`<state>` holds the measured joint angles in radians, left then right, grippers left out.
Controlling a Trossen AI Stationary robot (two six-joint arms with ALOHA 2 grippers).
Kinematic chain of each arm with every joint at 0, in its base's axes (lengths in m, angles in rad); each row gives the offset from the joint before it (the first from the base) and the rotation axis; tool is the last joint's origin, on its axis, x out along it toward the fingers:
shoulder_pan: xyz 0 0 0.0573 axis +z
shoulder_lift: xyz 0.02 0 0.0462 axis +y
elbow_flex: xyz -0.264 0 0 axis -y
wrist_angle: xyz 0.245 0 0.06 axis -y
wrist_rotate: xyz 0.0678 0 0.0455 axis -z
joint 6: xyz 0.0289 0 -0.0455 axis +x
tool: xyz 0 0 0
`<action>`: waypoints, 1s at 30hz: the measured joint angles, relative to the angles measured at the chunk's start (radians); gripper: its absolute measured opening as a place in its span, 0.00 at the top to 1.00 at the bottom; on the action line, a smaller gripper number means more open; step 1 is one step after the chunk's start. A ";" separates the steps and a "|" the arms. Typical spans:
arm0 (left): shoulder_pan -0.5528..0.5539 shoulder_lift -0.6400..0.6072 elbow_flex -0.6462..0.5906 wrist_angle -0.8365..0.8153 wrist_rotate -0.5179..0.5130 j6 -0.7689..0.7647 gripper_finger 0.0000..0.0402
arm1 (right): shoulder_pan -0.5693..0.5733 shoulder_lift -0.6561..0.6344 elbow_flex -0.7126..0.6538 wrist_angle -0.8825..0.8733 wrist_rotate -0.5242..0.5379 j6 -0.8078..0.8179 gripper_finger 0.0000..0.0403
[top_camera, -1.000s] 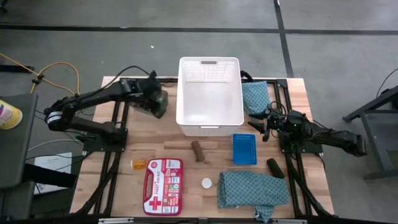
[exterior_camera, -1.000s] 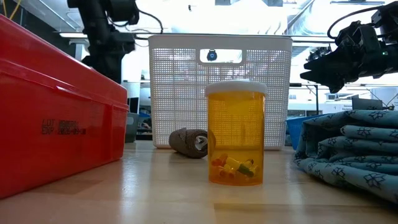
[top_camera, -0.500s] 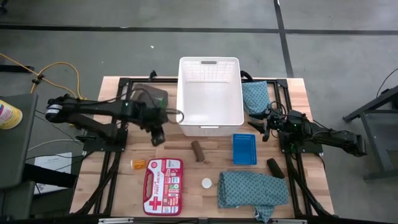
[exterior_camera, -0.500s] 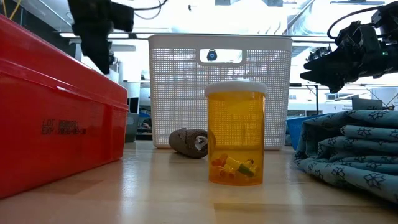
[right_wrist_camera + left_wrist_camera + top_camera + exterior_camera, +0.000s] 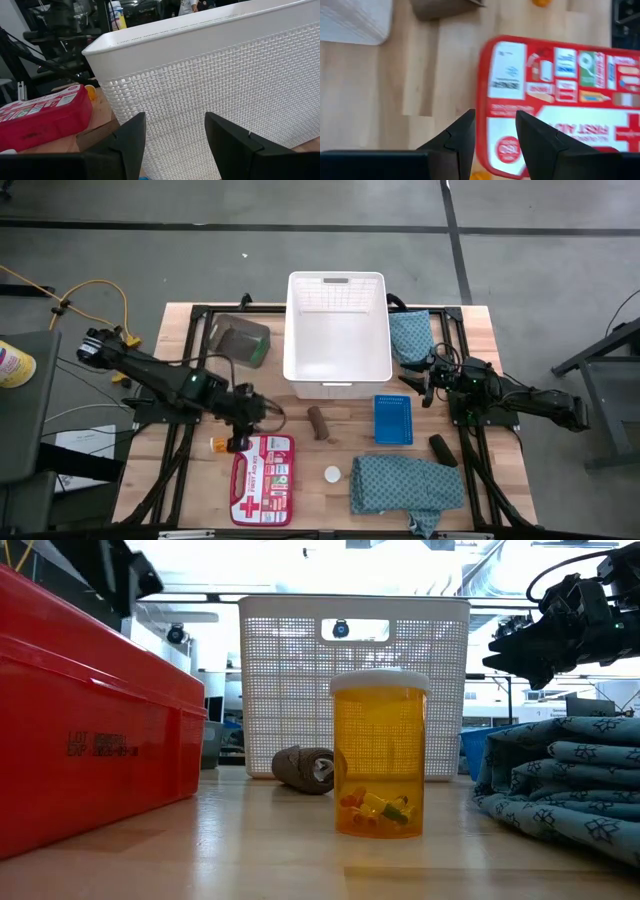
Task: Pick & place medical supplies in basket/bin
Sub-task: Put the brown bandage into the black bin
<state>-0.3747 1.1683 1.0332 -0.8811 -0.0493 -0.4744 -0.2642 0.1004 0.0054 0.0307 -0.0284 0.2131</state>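
Relocated since the earlier frames: left end effector (image 5: 240,442), formerly by the basket's left wall, now well above the red plastic first-aid kit case (image 5: 262,465), fingers (image 5: 457,142) slightly apart, nothing between them; small dark grey translucent plastic bin (image 5: 240,342) now uncovered at the basket's left, a dark item inside. Near edge of wooden table (image 5: 300,508): large teal patterned folded cloth (image 5: 405,485); small white round cap (image 5: 332,474) between it and the case. Orange translucent pill bottle (image 5: 381,753) with white lid, standing upright closest to the low camera; a second orange bottle (image 5: 221,444) lies just left of the case. Middle: brown roll (image 5: 318,421) lying before the basket; flat blue rectangular tray (image 5: 393,419); black roll (image 5: 442,449) at the right. Right end effector (image 5: 424,383), parked beside the basket's right wall, fingers (image 5: 127,137) apart, empty. Far: large white latticed plastic basket (image 5: 337,376), nothing visible inside; second teal patterned cloth (image 5: 409,334) against its right side.
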 joint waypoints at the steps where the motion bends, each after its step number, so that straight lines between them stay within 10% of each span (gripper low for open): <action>1: -0.013 0.000 0.000 0.000 -0.005 -0.009 0.67 | 0.000 0.000 0.000 0.000 0.000 0.000 0.52; 30: 0.055 0.095 0.015 0.122 0.113 0.122 0.67 | 0.000 0.000 0.000 0.000 0.000 0.000 0.52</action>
<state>-0.3199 1.2635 1.0487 -0.7595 0.0640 -0.3525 -0.2640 0.1005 0.0053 0.0307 -0.0284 0.2131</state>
